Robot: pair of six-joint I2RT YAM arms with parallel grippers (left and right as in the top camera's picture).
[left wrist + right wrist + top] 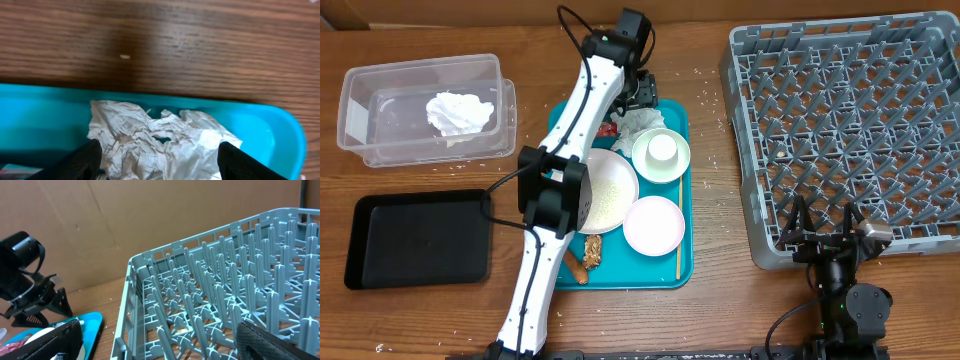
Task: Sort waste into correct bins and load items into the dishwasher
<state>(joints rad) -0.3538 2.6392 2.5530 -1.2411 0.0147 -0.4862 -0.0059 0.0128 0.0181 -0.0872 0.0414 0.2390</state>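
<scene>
Both open: left gripper (157, 156) straddles the crumpled napkin (165, 137) on the teal tray (45, 106); right gripper (825, 224) overhangs the dish rack's (840, 100) near edge.

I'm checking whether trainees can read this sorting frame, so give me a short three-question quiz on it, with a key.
1. True or false: the clear tub already holds a crumpled napkin.
2. The left pincer straddles: A) a spoon, B) a second napkin on the teal tray, C) a bottle.
3. Which pincer sits open beside the dish rack?
Key: 1 true; 2 B; 3 the right pincer.
</scene>
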